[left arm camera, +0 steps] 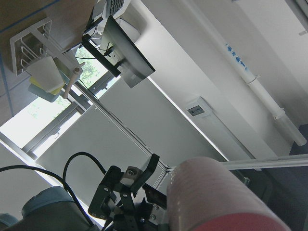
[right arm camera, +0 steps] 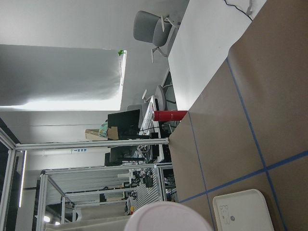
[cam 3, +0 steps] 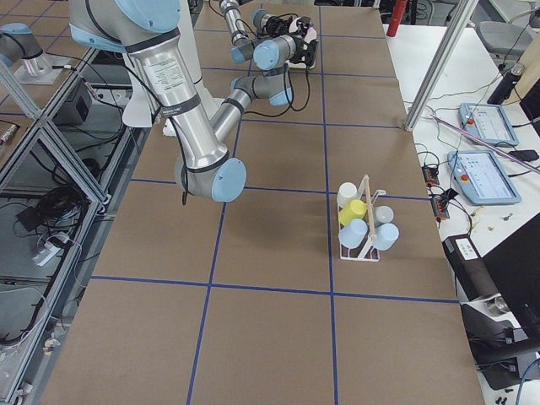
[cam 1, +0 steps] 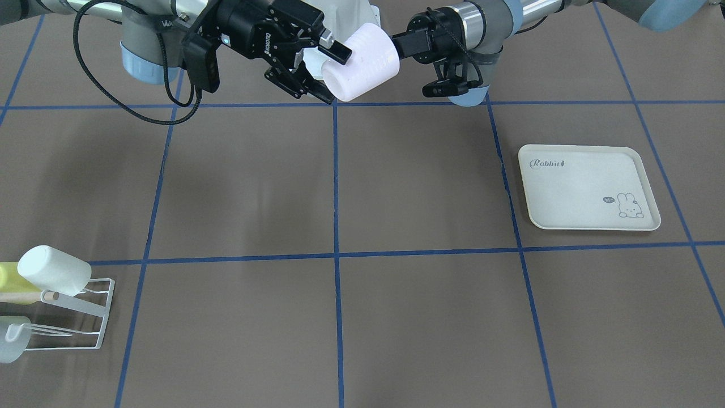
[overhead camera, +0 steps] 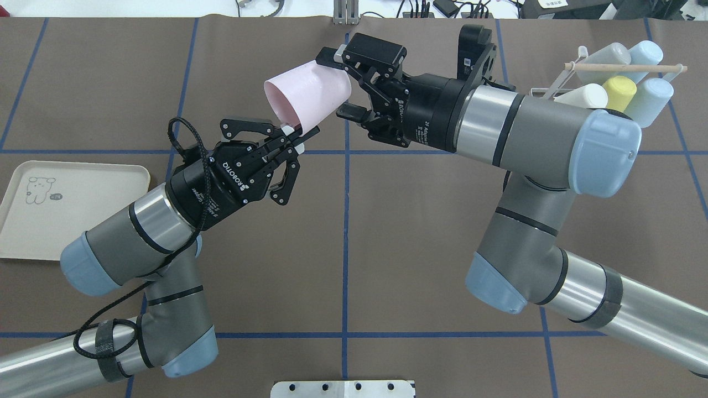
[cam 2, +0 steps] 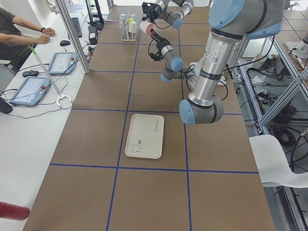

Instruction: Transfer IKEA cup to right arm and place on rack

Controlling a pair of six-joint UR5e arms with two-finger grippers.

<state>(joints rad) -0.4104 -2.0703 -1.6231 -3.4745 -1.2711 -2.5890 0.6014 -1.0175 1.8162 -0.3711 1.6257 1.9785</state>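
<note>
Evidently mid-hand-over: the cup hangs above the surface, rim pinched by the left fingers, with the right fingers spread wide around its base. Next, right should clamp, left release, then carry to the rack.

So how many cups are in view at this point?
6. A pink cup is up between the left claw and right claw; five sit on the rack: white cup, yellow cup, greyish cup, two pale blue cups. Others may be hidden.
</note>
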